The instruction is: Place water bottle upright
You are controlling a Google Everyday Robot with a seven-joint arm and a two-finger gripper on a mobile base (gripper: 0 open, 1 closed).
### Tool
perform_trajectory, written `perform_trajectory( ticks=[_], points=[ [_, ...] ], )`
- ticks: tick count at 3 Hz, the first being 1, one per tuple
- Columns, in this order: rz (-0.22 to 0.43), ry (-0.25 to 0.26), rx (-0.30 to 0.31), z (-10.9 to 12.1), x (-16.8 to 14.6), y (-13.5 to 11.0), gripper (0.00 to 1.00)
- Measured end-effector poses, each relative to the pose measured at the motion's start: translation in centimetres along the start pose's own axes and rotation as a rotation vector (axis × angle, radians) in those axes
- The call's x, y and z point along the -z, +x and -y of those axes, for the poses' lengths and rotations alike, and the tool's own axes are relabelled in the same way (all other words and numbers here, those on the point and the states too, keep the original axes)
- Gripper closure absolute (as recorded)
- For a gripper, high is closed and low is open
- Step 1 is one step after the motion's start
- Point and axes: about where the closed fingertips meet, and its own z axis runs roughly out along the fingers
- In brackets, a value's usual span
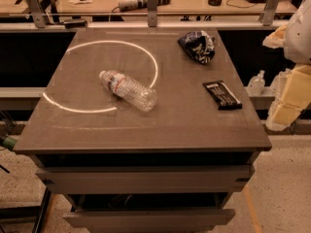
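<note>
Near the middle of the bench (146,130) the water bottle (129,90) lies on its side, cap toward the far left. Round and crinkly, it could roll or slip from a poor grasp. To its right lie a crumpled bag (198,46) and a black packet (222,94). The gripper (290,98) hangs beyond the right edge, well apart from the bottle; it is wide open.

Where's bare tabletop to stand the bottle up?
Front strip between the water bottle and the near edge, plus the whole left side of the table. The right is crowded: chip bag, black packet, and the gripper beside that edge.
</note>
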Motion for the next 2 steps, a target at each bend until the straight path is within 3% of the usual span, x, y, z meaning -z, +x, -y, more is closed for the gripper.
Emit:
perform_trajectory(
  ticks=[2],
  points=[
    [0.025,-0.001,-0.009,0.04,0.39,-0.89,0.00]
  ],
)
